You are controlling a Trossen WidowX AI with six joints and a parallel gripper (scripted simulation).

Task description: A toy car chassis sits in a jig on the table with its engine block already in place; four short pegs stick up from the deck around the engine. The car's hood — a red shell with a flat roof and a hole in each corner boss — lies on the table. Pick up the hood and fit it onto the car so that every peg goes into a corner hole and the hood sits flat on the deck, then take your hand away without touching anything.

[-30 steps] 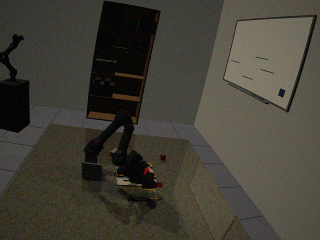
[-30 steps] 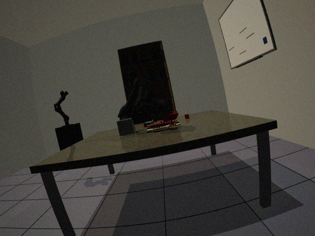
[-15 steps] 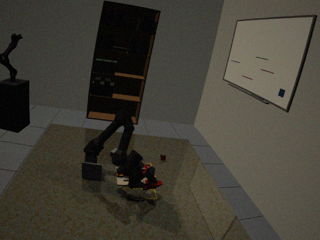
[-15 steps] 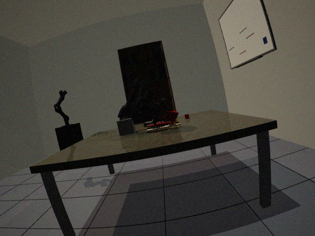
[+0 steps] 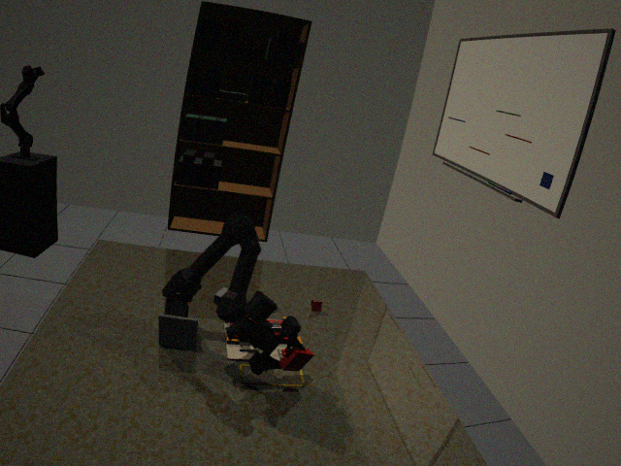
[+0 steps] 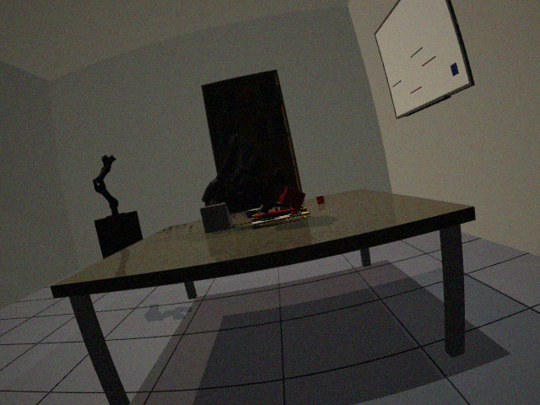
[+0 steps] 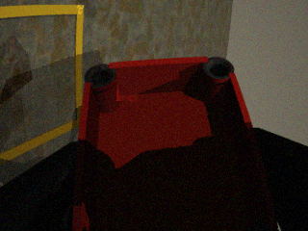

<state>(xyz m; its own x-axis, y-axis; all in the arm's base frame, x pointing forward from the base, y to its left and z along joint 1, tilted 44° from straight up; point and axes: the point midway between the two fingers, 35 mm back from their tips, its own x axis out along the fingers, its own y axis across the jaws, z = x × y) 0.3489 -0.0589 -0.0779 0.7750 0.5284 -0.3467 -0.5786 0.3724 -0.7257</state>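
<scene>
The red hood [image 5: 298,359] [image 6: 293,197] [image 7: 154,120] is held off the table, steeply tilted. Its hollow underside faces the wrist camera, with two dark-ringed corner bosses at the far end; the near end is in deep shadow. My gripper [image 5: 291,353] [image 7: 166,145] is shut on the hood, with one dark finger along each long side. The chassis [image 5: 275,321] [image 6: 278,213] sits in the pale jig [image 5: 237,351], partly hidden below and behind the arm in the top view. The engine block and pegs cannot be made out clearly.
A yellow outline [image 5: 303,377] [image 7: 79,63] lies on the table in front of the jig. A small red cube [image 5: 316,305] [image 6: 320,199] is behind and to the right. A grey block [image 5: 179,333] [image 6: 215,218] stands left, by the arm's base.
</scene>
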